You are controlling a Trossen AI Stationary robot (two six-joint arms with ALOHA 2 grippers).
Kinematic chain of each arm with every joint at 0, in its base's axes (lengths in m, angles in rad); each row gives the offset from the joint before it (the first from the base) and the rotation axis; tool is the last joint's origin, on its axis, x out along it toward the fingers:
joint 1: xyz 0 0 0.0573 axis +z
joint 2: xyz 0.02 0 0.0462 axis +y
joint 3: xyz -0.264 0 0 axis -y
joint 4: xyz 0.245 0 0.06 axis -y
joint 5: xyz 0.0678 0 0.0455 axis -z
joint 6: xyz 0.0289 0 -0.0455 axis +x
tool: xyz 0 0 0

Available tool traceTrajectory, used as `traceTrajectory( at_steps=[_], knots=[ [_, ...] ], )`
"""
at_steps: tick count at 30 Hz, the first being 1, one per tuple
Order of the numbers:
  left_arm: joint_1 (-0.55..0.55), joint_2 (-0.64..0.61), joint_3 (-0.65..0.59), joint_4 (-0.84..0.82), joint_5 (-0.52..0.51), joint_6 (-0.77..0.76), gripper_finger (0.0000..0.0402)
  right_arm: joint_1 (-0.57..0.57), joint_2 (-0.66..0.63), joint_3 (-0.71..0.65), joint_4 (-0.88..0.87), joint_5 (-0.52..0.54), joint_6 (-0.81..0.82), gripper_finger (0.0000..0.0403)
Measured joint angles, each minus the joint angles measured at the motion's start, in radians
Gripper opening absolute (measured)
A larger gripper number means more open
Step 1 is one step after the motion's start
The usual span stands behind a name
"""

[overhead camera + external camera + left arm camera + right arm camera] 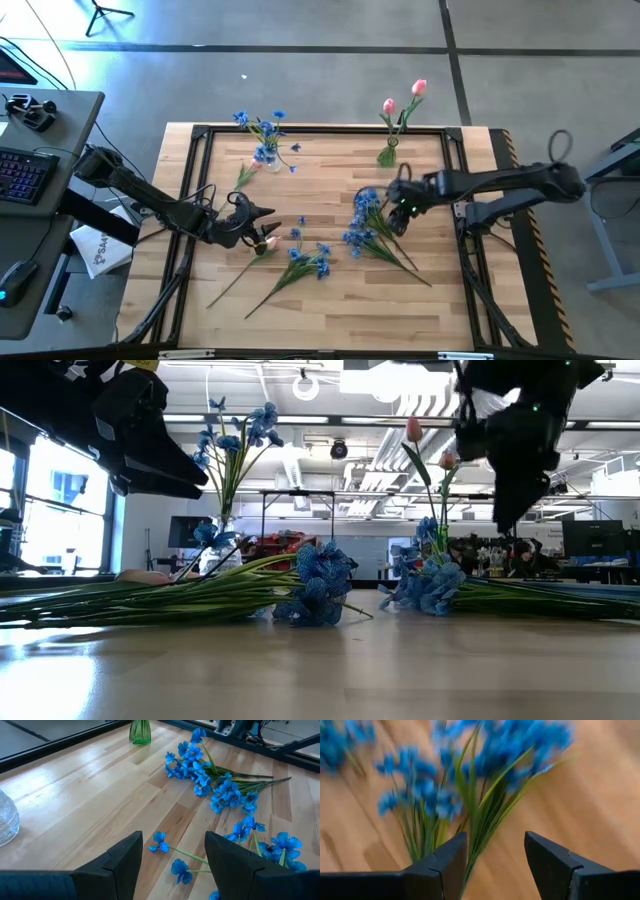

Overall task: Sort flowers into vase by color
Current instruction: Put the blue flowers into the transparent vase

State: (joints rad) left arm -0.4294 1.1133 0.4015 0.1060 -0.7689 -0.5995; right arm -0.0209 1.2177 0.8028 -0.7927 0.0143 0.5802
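Observation:
Three bunches of blue flowers lie flat on the wooden table: two right of the middle (365, 225), one nearer the front (305, 262). A pink tulip (268, 243) lies by my left gripper (266, 222), which is open above the table with nothing between its fingers (172, 855). My right gripper (398, 212) hangs open over the green stems of the right bunches (485, 805), pointing steeply down, well clear of the table in the low view (510, 490). A clear vase (265, 155) holds blue flowers. A green vase (388, 153) holds two pink tulips.
A black frame (200, 135) borders the tabletop. Both vases stand near the far edge. Bare wood lies along the near edge and between the two vases. A desk with a keyboard (25, 170) and a white box (100, 250) sit off the table's left side.

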Motion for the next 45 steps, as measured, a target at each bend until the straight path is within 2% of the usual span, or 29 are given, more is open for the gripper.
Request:
traceTrajectory(
  at_steps=[7,15,18,21,25,27,32,38,41,45],
  knots=[
    [0.000,0.000,0.000,-0.002,0.000,0.001,0.0201,0.067,0.206,0.000,0.019,-0.100,0.035,0.0193],
    [0.000,0.000,0.000,-0.002,0.000,0.002,0.0201,0.086,0.365,0.000,0.048,-0.092,0.050,0.0191],
    [0.000,0.000,0.000,-0.002,0.000,0.002,0.0201,0.085,0.390,0.002,0.059,-0.086,0.049,0.0172],
    [0.000,0.000,0.000,-0.002,0.000,0.002,0.0201,0.083,0.397,0.003,0.056,-0.075,0.050,0.0126],
    [0.000,0.000,0.000,-0.003,0.000,0.002,0.0201,0.070,0.381,0.001,0.055,-0.059,0.042,0.0035],
    [0.000,0.000,0.000,-0.003,0.000,0.008,0.0201,0.062,0.364,-0.002,0.053,-0.045,0.020,0.0013],
    [0.000,0.000,0.000,-0.004,0.000,0.009,0.0201,0.038,0.285,-0.002,0.061,-0.015,0.014,0.0013],
    [0.000,0.000,0.000,-0.004,0.007,0.010,0.0201,0.034,0.124,-0.002,0.103,0.057,0.011,0.0006],
    [0.000,0.000,0.000,-0.004,0.007,0.010,0.0201,0.036,0.047,-0.002,0.211,0.086,-0.043,0.0004],
    [0.000,0.000,0.000,0.005,0.008,0.023,0.0201,0.049,0.002,-0.001,0.442,0.084,-0.192,0.0004]
  ],
)
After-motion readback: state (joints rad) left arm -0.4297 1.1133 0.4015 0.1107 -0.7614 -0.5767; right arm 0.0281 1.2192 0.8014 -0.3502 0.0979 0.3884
